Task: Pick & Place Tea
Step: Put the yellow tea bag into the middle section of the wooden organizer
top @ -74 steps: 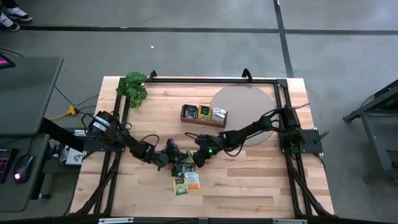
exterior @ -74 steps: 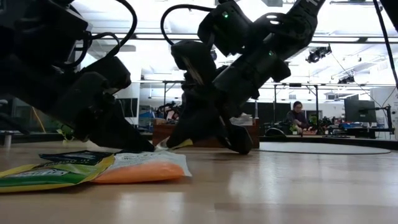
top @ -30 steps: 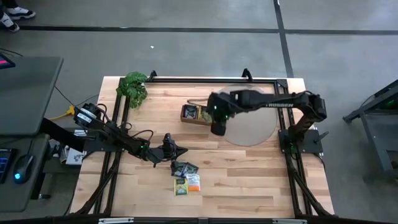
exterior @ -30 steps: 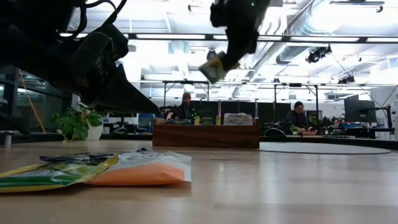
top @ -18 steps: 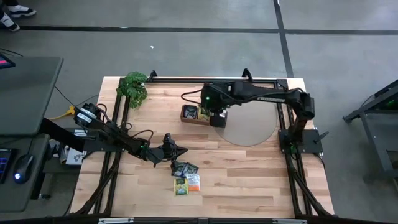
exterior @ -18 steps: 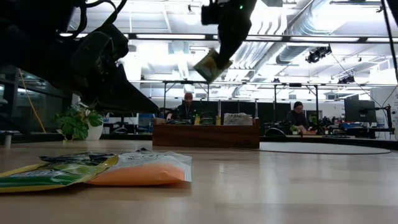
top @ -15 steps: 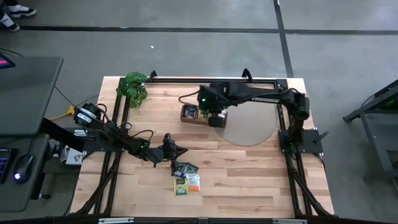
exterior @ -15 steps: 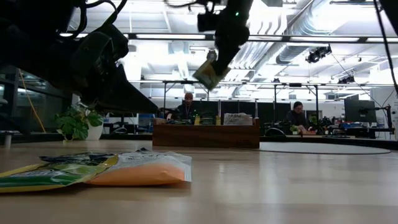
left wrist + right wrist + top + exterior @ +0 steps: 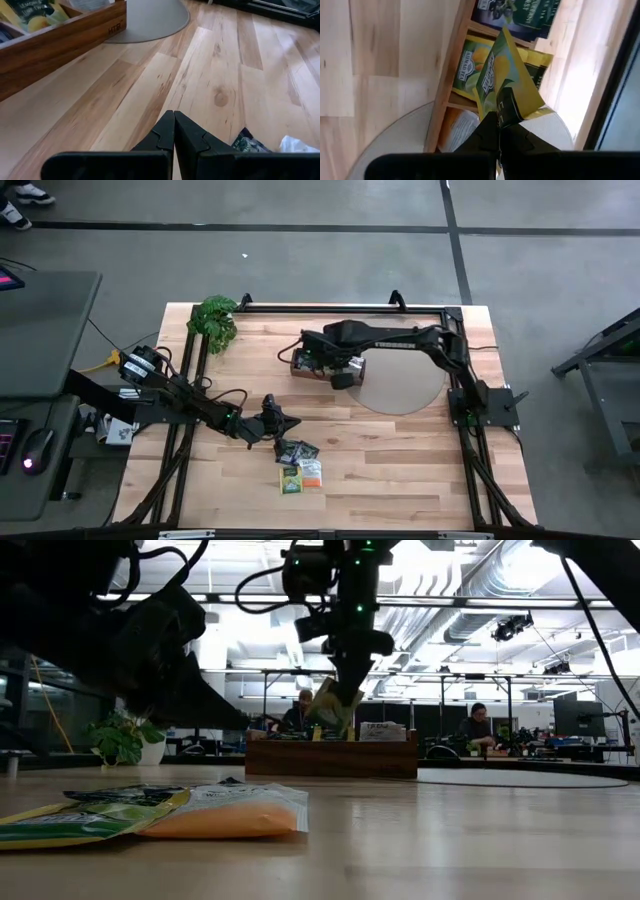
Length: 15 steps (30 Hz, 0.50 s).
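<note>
Item: right hand (image 9: 499, 125), over the wooden tray (image 9: 300, 367) at the far middle of the counter (image 9: 400, 470). I have its fingers pinched tight on one yellow-green lemon tea sachet (image 9: 507, 85), which hangs corner-up above the tray's middle compartment, where matching yellow sachets already stand.

Item: left hand (image 9: 290, 421), parked low near the counter's middle, fingers closed on nothing, just beside the loose sachets (image 9: 298, 465) awaiting transfer: dark green, yellow-green, orange-white.

Handling note: by my judgement the step is the drop. I would square the sachet with the compartment slot, lower it until its bottom edge sits between the dividers, then release; letting go from this height risks it tipping onto the dark green sachets (image 9: 520, 12) next door or over the wall.

Surface: pale wood planks, a grey round mat (image 9: 410, 390) touching the tray's side, a leafy plant (image 9: 214, 319) at the far left corner.

Room: open workshop with grey floor, ceiling lights, desks where two seated people (image 9: 482, 730) show behind the tray.
</note>
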{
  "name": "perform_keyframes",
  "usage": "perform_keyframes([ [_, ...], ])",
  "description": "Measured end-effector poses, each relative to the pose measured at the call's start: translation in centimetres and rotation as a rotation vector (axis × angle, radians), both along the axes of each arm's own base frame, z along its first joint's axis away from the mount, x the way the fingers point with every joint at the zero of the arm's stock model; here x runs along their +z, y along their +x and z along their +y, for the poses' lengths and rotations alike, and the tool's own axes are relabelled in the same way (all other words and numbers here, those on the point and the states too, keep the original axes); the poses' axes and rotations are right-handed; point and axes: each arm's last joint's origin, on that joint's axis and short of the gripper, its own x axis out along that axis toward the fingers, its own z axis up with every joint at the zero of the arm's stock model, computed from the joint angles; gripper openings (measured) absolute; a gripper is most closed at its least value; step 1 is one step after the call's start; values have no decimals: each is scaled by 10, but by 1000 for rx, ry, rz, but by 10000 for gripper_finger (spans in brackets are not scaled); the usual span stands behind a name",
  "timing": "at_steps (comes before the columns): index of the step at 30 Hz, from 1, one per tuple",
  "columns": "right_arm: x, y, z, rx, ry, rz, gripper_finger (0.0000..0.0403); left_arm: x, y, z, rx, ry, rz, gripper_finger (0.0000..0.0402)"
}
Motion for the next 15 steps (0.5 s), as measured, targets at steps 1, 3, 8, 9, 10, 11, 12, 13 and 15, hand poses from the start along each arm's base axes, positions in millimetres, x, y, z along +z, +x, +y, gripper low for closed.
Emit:
perform_keyframes([
  [1,-1,0,-1,3,1,6,0,-1,0,0,3,-3,5,1],
  [3,-3,1,-1,14,1,10,0,-1,-1,0,3,0,13,1],
  [8,-4,2,-4,24,16,2,0,-1,-1,0,5,0,12,1],
  [9,-4,2,-5,24,25,0,0,-1,-1,0,5,0,12,1],
  [10,-4,1,-5,24,38,-3,0,-1,-1,0,6,0,12,1],
  [11,-5,2,-6,25,48,-9,0,-1,-1,0,6,0,12,1],
  [12,-7,2,-7,29,57,-16,0,-1,-1,0,6,0,12,1],
  [13,-9,2,-7,34,64,-16,0,-1,-1,0,6,0,12,1],
  [15,-15,1,-7,40,68,1,0,-1,-1,0,6,0,12,1],
])
